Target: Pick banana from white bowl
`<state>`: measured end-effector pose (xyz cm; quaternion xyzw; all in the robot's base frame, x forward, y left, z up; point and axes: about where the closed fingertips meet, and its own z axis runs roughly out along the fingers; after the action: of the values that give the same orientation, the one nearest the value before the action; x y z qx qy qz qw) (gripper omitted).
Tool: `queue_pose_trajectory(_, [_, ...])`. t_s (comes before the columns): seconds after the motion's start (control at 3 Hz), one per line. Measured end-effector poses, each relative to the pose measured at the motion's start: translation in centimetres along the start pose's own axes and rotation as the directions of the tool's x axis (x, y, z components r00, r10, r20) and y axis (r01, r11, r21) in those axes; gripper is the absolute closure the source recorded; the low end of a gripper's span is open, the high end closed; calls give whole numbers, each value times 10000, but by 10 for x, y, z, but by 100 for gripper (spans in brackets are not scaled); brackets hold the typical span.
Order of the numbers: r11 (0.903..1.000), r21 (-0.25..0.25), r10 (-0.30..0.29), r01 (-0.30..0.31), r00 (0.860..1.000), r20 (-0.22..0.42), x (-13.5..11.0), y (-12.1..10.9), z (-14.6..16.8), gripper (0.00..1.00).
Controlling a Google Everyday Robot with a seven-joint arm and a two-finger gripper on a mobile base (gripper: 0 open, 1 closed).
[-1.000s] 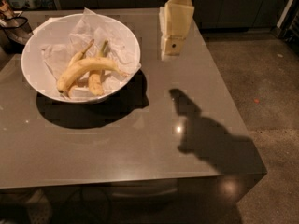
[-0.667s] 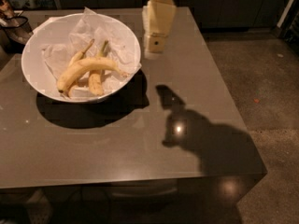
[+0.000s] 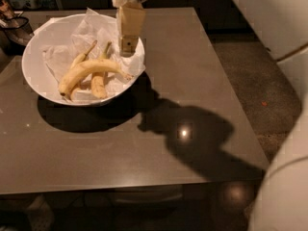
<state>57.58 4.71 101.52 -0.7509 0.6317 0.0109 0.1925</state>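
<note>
The white bowl (image 3: 33, 76), lined with crumpled white paper, sits at the table's far left. In it lie three yellow bananas. The banana (image 3: 89, 70), the longest and most curved, lies across the top of two shorter ones (image 3: 99, 79). The gripper (image 3: 127, 47) hangs from the arm at the top of the view, above the bowl's right rim, just up and to the right of the banana's right end. It touches nothing.
The grey table (image 3: 183, 81) extends right and toward the camera, with the arm's shadow (image 3: 192, 138) on it. Dark objects (image 3: 12, 20) stand at the far left edge. The floor (image 3: 260, 81) drops off to the right.
The gripper has moved left from over the bare table to above the bowl's right rim. The view has not shifted, and the bowl appears in the same place.
</note>
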Motion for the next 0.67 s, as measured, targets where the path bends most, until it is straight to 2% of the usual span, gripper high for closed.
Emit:
queue_pose_trajectory(0.33, [9989, -378, -291, 290, 9996, -15, -17, -6, 20, 28])
queue_pose_trajectory(0.67, [9953, -786, -577, 571, 9983, -48, -28, -8, 43, 27])
